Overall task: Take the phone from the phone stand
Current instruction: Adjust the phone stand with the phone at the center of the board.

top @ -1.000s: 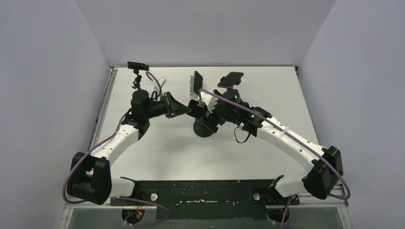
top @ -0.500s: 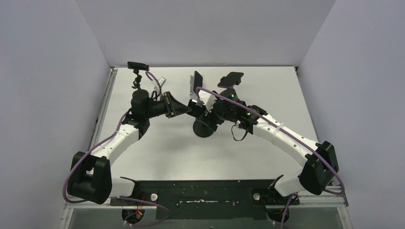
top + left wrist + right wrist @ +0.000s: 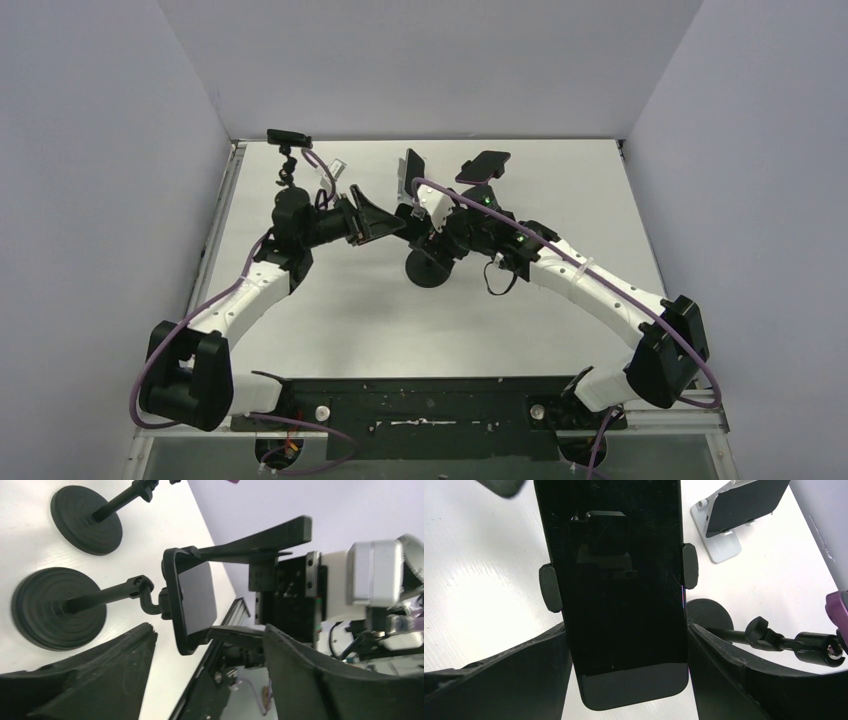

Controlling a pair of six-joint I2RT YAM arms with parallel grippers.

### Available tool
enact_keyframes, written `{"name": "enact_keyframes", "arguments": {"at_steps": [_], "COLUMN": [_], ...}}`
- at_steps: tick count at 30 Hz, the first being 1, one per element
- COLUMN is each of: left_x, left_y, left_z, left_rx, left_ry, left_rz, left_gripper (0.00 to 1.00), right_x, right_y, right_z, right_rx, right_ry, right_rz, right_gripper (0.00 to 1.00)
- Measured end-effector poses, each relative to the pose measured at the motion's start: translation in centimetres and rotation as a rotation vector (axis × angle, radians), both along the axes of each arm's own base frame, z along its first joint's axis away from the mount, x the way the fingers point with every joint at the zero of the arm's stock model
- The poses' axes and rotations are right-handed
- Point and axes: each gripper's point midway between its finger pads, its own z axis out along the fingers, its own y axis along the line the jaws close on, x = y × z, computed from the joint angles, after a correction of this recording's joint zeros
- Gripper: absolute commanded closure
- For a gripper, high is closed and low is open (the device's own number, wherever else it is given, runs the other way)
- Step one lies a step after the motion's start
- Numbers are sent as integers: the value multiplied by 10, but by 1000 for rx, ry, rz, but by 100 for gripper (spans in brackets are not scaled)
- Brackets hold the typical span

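The black phone [image 3: 614, 580] sits upright in the clamp of a black phone stand [image 3: 428, 270], whose side grips [image 3: 549, 587] hug its edges. My right gripper [image 3: 626, 630] is shut on the phone's lower end, one finger against each long edge. From the left wrist view the phone [image 3: 197, 600] appears at a slant, with the right gripper's fingers [image 3: 260, 535] above and below it. My left gripper [image 3: 209, 630] stands open just short of the phone, nothing between its fingers. In the top view, the left gripper [image 3: 385, 222] faces the right gripper [image 3: 425, 215] across the stand.
A second round-based stand [image 3: 483, 165] carrying a purple phone is right behind. A small white stand [image 3: 724, 545] with a dark phone is at the back middle, and a third black stand [image 3: 288, 135] is at the back left. White walls enclose the table.
My left gripper, shut until half a second ago, has opened wide. The right gripper has narrowed onto the phone's edges, and the right arm has edged slightly left.
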Motion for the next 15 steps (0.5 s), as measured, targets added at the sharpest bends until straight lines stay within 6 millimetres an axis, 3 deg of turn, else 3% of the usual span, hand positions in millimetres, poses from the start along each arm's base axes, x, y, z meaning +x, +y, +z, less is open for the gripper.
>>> {"name": "enact_keyframes", "arguments": {"at_steps": [3,10,15], "left_x": [2,4,-3], "left_y": [4,28,48], "left_z": [9,47,37], "left_rx": [-12,-28,9], "left_ry": [-12,-155,-217], "left_rz": [39,192,305], "left_gripper": [10,10,14], "right_x": [-1,-3,-4], "right_y": [1,-1,-5], "right_z": [0,-2,-2], "right_rx": [1,15,55], "right_ry": [4,13,22], "right_rz": [-12,-57,-120], "right_gripper": [38,40,40]}}
